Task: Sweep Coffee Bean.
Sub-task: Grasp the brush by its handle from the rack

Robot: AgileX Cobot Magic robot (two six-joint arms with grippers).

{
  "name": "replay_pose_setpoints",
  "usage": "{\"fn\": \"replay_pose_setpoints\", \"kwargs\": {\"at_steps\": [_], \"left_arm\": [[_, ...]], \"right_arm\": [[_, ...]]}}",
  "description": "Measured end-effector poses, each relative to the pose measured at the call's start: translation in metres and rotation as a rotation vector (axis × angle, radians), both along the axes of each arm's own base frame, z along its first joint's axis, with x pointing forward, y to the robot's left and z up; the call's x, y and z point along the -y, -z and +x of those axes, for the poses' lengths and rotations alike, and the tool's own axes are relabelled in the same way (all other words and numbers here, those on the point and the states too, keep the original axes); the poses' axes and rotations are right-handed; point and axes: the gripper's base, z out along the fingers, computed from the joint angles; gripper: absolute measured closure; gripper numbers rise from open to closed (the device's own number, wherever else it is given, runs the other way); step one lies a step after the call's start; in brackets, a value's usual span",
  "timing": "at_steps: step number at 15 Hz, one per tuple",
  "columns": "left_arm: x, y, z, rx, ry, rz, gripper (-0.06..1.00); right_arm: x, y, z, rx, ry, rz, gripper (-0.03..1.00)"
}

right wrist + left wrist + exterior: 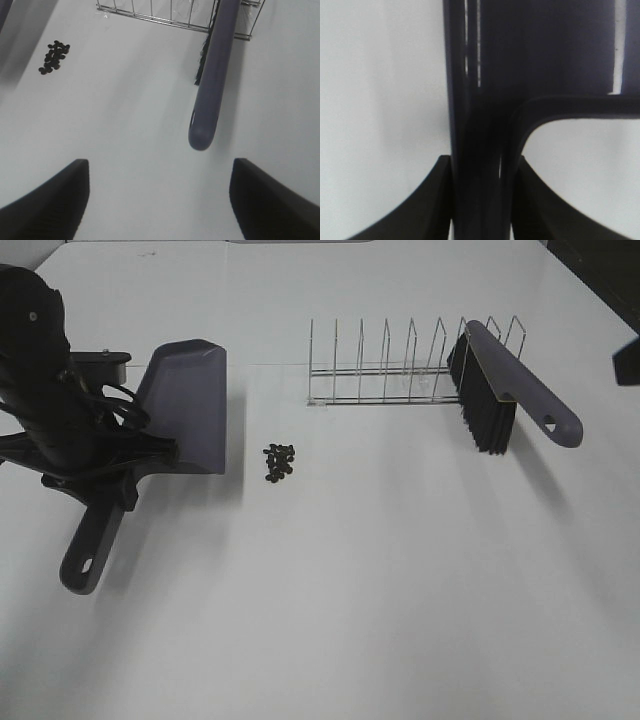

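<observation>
Reaching for the brush (510, 380) comes first. The right fingers (45, 200) are wide apart, holding nothing, with the brush's handle (212, 75) just ahead. Slide one finger down each side, squeeze, then lift it clear of the wire rack (385, 365). The left fingers (430, 205) pinch the dustpan (190, 400) tight. The coffee beans (280, 462) sit piled on the table (400, 590) beside the pan's edge.

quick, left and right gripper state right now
left gripper: closed on the dustpan handle
right gripper: open, holding nothing; the brush handle is ahead of its fingers, not between them
</observation>
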Motion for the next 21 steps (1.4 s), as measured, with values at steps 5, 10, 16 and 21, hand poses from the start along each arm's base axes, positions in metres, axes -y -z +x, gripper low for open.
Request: {"fn": "replay_pose_setpoints", "kwargs": {"at_steps": [5,10,16,21], "left_arm": [[0.000,0.000,0.000,0.001,0.012,0.002,0.68],[0.000,0.000,0.000,-0.002,0.017,0.004,0.68],[0.000,0.000,-0.001,-0.006,0.018,0.005,0.68],[0.000,0.000,-0.001,-0.008,0.018,0.006,0.68]], "right_arm": [[-0.011,0.000,0.105,-0.122,-0.016,-0.010,0.26],[-0.016,0.023,0.186,-0.236,0.012,-0.033,0.26],[-0.018,0.092,0.267,-0.280,0.085,-0.074,0.26],[-0.009,0.126,0.283,-0.295,0.115,-0.149,0.26]]}}
